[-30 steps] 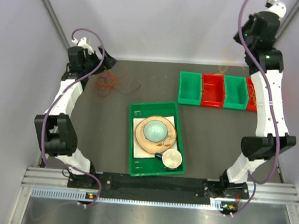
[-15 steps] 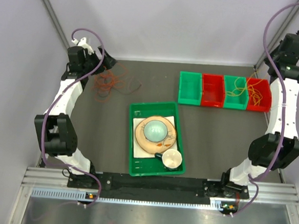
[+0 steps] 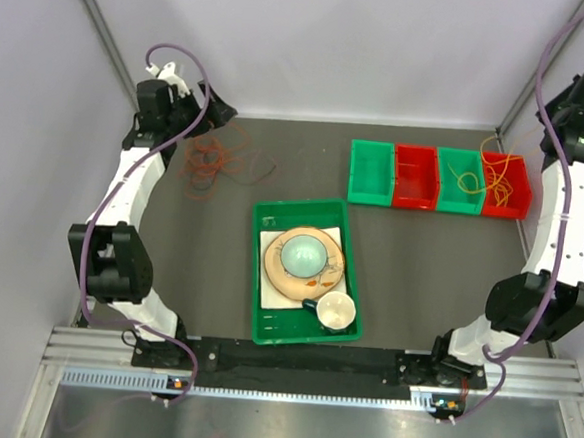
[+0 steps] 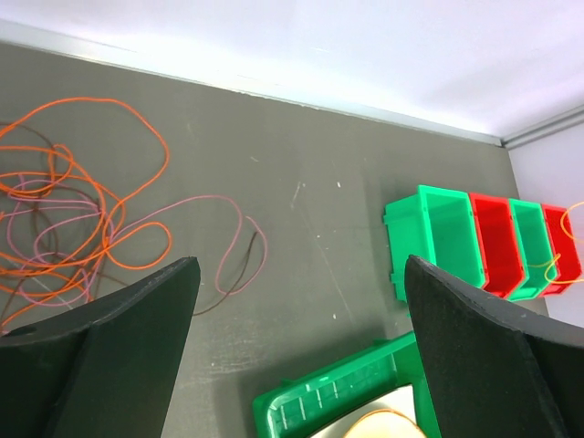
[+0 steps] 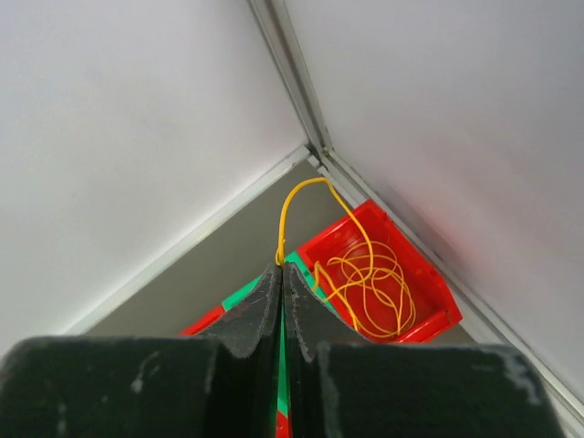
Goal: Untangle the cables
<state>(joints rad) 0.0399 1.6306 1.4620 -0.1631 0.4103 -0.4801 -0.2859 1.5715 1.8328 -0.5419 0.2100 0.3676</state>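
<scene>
The cables lie in a loose orange, pink and dark tangle on the grey table at the back left; the left wrist view shows the same tangle on its left side. My left gripper hangs open above the back edge of the tangle, holding nothing. My right gripper is shut on a thin yellow cable, which arches up from the fingertips and drops in coils into the far-right red bin. Yellow loops show in the two right-hand bins.
A row of green and red bins stands at the back right. A green tray with a plate, bowl and cup sits mid-table. Walls close in on the left, back and right, with the right arm near the right wall.
The right arm has swung right and down, off the bins toward the back right corner, drawing the yellow cable along. The left gripper has shifted slightly toward the back.
</scene>
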